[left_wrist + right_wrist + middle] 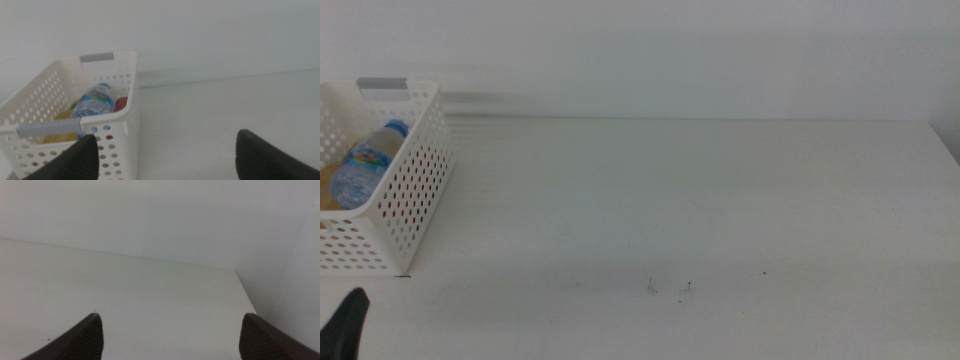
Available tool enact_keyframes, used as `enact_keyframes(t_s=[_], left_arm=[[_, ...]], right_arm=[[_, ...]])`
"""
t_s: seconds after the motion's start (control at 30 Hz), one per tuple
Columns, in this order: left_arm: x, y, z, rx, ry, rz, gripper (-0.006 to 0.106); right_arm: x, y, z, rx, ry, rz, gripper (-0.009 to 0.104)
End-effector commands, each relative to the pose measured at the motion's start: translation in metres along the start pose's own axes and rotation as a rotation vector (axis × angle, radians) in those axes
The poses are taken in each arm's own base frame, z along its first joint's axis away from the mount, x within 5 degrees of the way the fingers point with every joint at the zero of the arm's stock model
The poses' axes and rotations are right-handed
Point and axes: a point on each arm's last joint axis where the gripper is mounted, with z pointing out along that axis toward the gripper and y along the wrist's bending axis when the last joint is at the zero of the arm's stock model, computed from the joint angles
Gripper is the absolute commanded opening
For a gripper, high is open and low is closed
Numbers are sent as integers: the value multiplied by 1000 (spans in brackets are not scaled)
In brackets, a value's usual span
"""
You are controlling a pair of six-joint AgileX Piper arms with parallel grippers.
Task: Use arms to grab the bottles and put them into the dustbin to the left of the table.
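the dustbin (405, 190) is set at the far left of the desk (700, 200), toward its back. the water bottle (365, 165) is laid tilted inside it, on top of the tea bottle (328, 188), with the can (120, 103) tucked beside it against the wall. the left gripper (165, 155) is held near the dustbin's front corner, and the right gripper (170, 337) over the desk's right part.

Plain white wall (670, 50) behind.

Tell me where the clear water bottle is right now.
The clear water bottle lies inside the white dustbin at the middle view's left edge, atop the yellow tea bottle, beside the red can.
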Motion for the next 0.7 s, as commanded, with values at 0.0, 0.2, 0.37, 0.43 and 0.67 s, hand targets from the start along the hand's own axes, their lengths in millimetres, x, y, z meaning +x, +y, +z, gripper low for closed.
enact_keyframes(t_s=[0.0,0.2,0.37,0.43,0.67], left_arm=[[5,0,-2,-3,-35,-20,94],[17,1,0,-30,-5,-57,94],[13,3,0,-66,-50,-88,94],[13,3,0,-66,-50,-88,94],[13,3,0,-66,-50,-88,94]], right_arm=[[5,0,2,12,-20,4,81],[13,1,5,20,-47,8,81],[12,1,5,21,-57,13,81],[12,1,5,21,-57,13,81],[12,1,5,21,-57,13,80]])
